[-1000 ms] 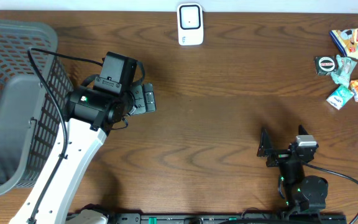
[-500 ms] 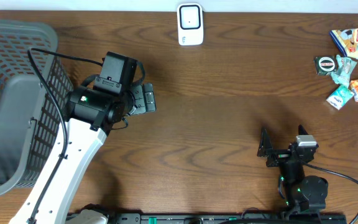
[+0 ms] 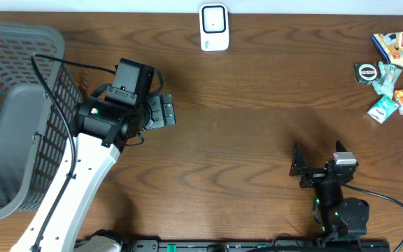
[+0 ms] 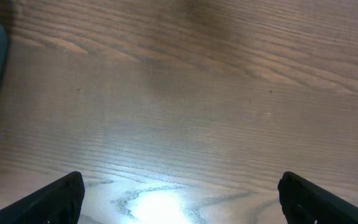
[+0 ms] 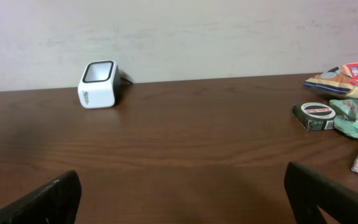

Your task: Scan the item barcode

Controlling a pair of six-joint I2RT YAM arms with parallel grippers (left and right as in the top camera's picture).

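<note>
A grey plastic mesh basket (image 3: 19,105) is seen far left; the left gripper (image 3: 165,110) is spread wide, empty; the white box-shaped scanner (image 3: 214,28) is set upper centre; the right gripper (image 3: 318,162), equally wide and empty, is lower right; small coloured packets (image 3: 387,80) are heaped upper right, so two could be snagged together.

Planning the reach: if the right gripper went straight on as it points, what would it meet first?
Nothing close, as far as this view shows: the right gripper faces bare brown wooden table, then the pale wall. The white box-shaped scanner stands left of that line, the colourful packets right.
</note>
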